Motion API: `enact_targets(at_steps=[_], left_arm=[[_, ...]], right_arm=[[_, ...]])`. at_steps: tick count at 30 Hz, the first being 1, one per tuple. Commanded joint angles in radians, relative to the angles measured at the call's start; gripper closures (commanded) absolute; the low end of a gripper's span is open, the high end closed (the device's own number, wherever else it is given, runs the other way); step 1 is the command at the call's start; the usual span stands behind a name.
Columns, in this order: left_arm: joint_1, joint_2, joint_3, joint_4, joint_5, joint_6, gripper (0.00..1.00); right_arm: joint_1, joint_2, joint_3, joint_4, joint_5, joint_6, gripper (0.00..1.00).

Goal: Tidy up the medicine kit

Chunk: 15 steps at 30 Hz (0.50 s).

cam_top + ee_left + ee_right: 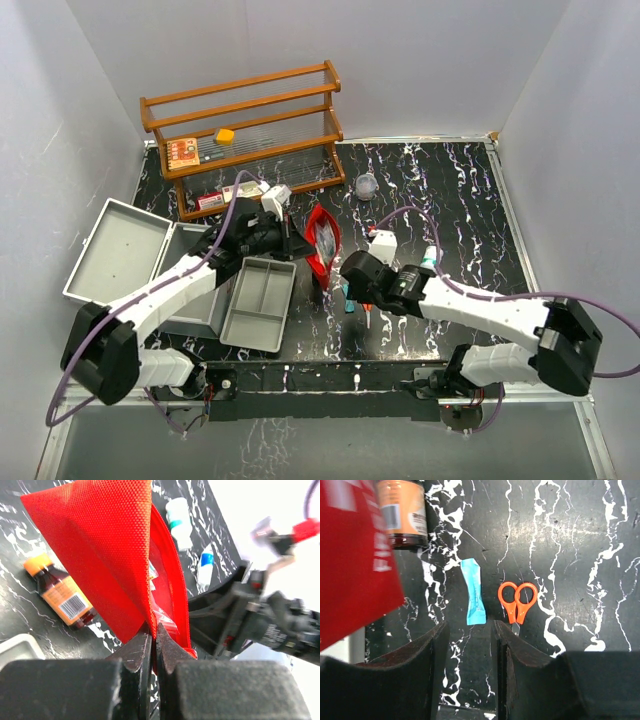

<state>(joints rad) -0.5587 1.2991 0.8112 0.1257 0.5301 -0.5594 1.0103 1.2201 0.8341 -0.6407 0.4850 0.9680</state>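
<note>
At the left side of the table, the medicine kit [118, 250] stood open. It was a silver-grey metal case, its lid thrown back toward the left wall and its base next to the left arm. Its grey three-compartment tray [258, 305] lay outside the case, against the base's right side.

The tabletop [450, 190] was black with white veining, closed in by plain white walls [400, 60] on three sides. A wooden rack [245, 130] stood at the back left, near the rear wall.

The left gripper [153, 630] was pinched tight on an edge of a red pouch [100, 555], holding it upright just right of the tray. The right gripper [470, 627] hung low over the table with its fingers partly apart and nothing between them. A blue packet [474, 599] and orange scissors [518, 600] lay just past its tips. A brown bottle [60, 592] with an orange cap lay beside the pouch.

Both grippers crowded the middle, close together. The widest bare stretch of tabletop lay at the right rear, between a small clear cup [366, 184] and the right wall.
</note>
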Motion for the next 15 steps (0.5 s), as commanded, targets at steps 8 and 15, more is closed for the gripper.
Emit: enact_targets(at_steps=[8,15], left_arm=[[0.004,-0.218,-0.031,-0.039,-0.345,0.027,1.0],[0.011,-0.246,-0.044,-0.042,-0.384,0.023,1.0]], right_arm=[[-0.074,0.243,0.051,0.142,-0.185,-0.163,0.62],[-0.072,0.35,0.123,0.055,-0.094,-0.136,0.63]])
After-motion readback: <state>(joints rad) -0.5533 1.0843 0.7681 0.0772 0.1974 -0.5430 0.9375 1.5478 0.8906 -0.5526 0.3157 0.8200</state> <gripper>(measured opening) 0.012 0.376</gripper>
